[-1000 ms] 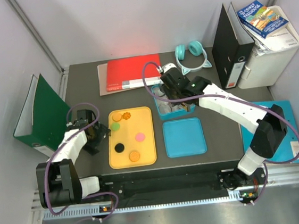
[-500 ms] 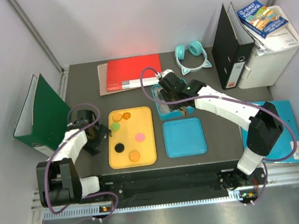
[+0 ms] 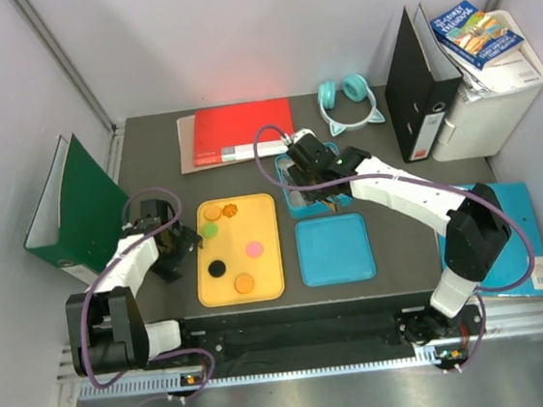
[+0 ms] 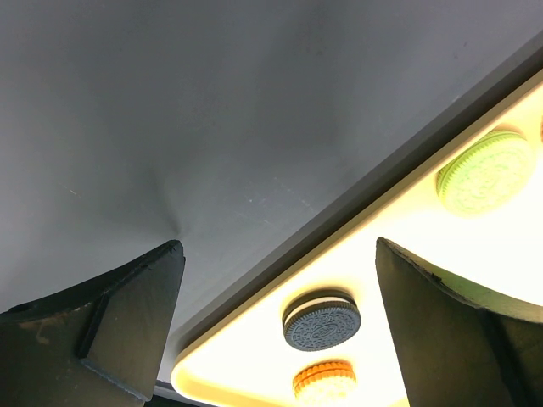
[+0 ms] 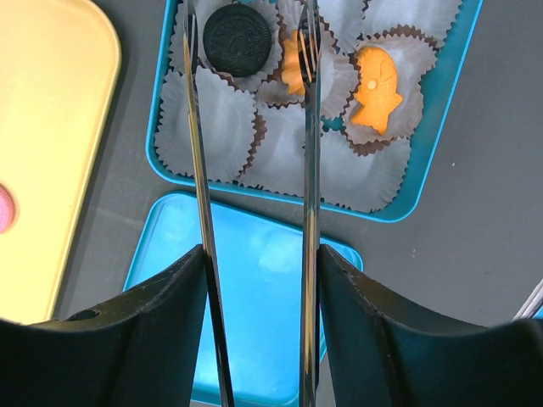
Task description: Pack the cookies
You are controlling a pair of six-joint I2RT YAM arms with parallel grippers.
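Nearest my bases, L pincer (image 4: 278,246) is hanging spread w/ nothing in it, just off the left edge of the yellow tray (image 3: 259,219). Six cookies (image 3: 244,283) are lying loose on that tray. Going outward they're an orange one, a black one (image 3: 217,267), pink (image 3: 254,248), green (image 3: 210,229), then two orange-ish ones side by side at the far end (image 3: 212,213).

Next out, the teal lid (image 5: 254,280) is lying flat beside the tray. Just past it, R pincer (image 5: 248,17) is reaching over the teal tin (image 5: 441,110), blades spread apart and pinching nothing. Three cookies are sitting in the paper cups (image 5: 216,110):
- a black cookie (image 5: 237,38), between my blades;
- an orange cookie (image 5: 293,66), right against the right-hand blade, can't tell if touching;
- a fish-shaped orange one (image 5: 376,89), off to the side.

Several cups nearer the lid are looking empty.

I'm judging this as a drop-off into the tin, approx a third of the job done. To do it well:
- I'm keeping the blades spread and lifting straight up, so neither tip drags that orange cookie or snags the crinkled paper.
- Next pick is prob the tray's pink or black cookie.
- Pinching across the disc's edge, low and level, then aiming dead centre over an empty cup before letting go.
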